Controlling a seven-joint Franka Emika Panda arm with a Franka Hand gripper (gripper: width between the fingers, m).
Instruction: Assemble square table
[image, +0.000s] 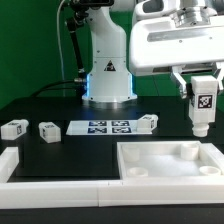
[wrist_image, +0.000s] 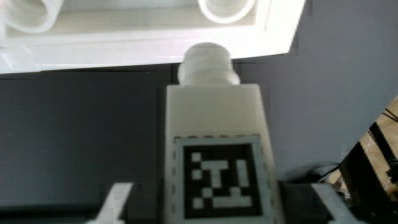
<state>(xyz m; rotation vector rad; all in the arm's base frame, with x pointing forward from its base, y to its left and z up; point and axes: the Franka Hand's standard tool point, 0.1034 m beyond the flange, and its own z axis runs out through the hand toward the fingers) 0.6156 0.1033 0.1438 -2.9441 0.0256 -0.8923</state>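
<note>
Either side of the marker board (image: 105, 126), loose legs (image: 147, 123).

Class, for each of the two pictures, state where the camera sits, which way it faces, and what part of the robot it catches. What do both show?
Exterior view: off the arm, low across the table, facing the robot's base; the gripper shows too.
Wrist view: on the wrist, looking down along the fingers at the tabletop.
Shared: the held leg and tabletop.
</note>
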